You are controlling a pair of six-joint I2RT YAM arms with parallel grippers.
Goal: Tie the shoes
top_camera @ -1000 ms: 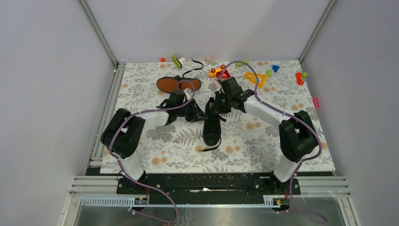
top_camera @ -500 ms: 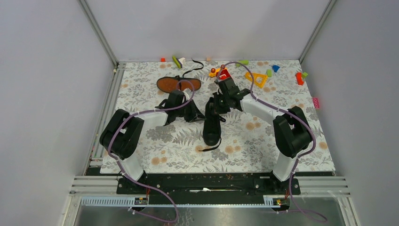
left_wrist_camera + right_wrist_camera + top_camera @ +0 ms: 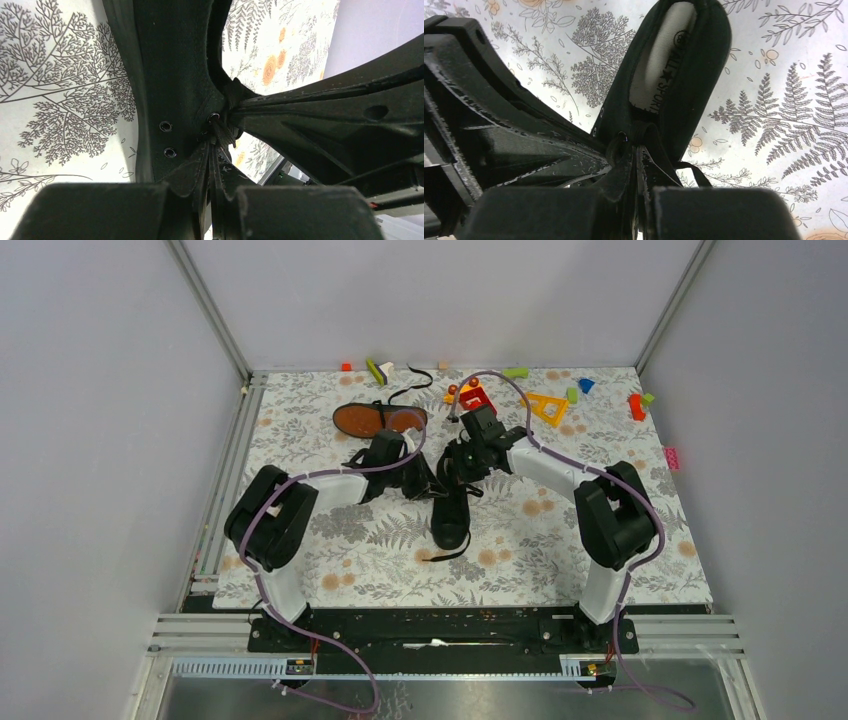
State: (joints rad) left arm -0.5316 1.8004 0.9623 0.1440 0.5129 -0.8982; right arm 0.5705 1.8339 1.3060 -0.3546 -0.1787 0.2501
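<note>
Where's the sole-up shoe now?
Top view: the sole-up shoe lies at the far side, left of centre, on the floral mat, just beyond the left hand and up-left of the upright shoe.

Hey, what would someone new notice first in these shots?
The left tool and right tool meet over the upright black shoe at the centre of the mat, both shut on its laces. Behind it, to the left, the second shoe lies orange sole up, with toy blocks scattered along the far edge.

Grey walls (image 3: 430, 300), floral tbl (image 3: 520, 570).
</note>
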